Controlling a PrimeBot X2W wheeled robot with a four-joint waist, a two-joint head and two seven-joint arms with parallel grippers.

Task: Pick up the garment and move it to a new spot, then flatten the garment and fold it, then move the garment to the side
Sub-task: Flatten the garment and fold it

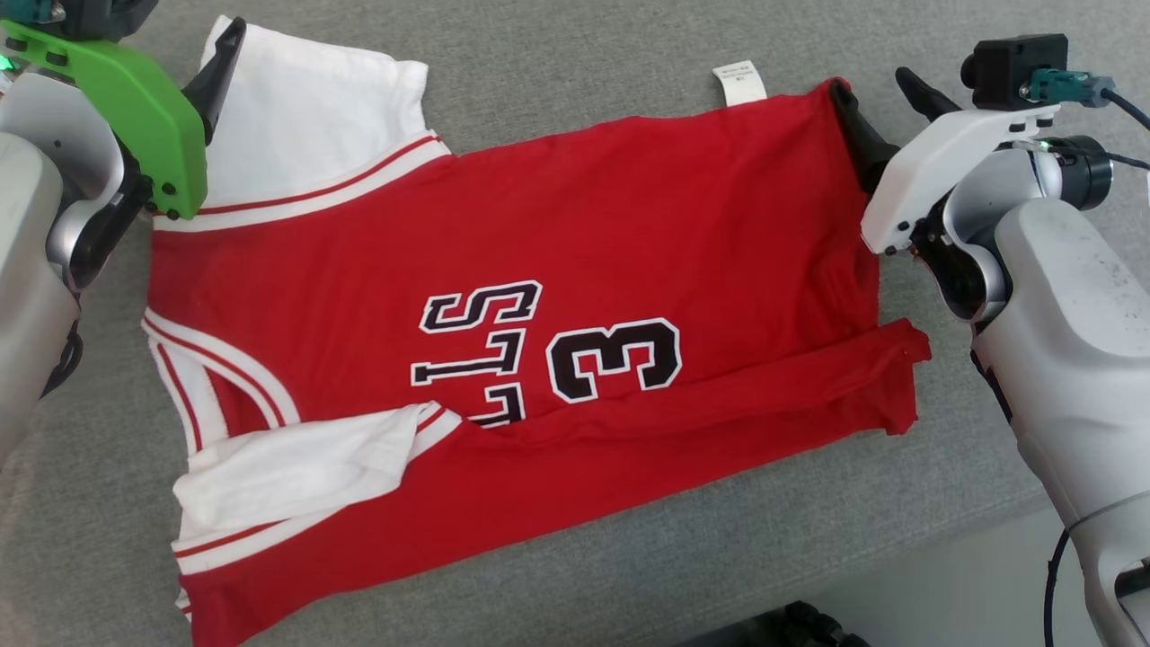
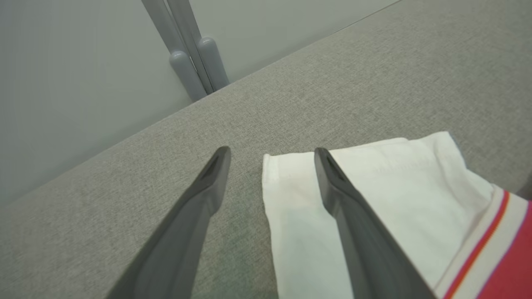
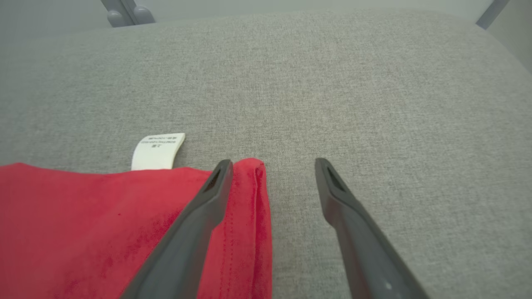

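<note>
1. Lying spread across the grey fabric counter (image 1: 575,54), the garment (image 1: 557,243), a red jersey with white sleeves, has its collar end towards the robot's left and its hem towards the right; a white label (image 1: 740,83) pokes out at the far edge.
2. The near long edge appears turned up over the body, with one white sleeve tucked in, so the folding step is judged to be in hand and the move to the side not yet reached.
3. The left tool (image 2: 271,153) is spread wide. One finger sits over the far white sleeve (image 2: 374,199), the other over bare counter, with the sleeve's corner between them.
4. The right tool (image 3: 273,162) is likewise spread. One finger sits over the far hem corner (image 3: 249,195), the other over bare counter. Neither tool grips anything.
5. The next move, as judged, calls for both tools to close on these two far corners together, lift evenly and carry that edge towards the near side.
</note>
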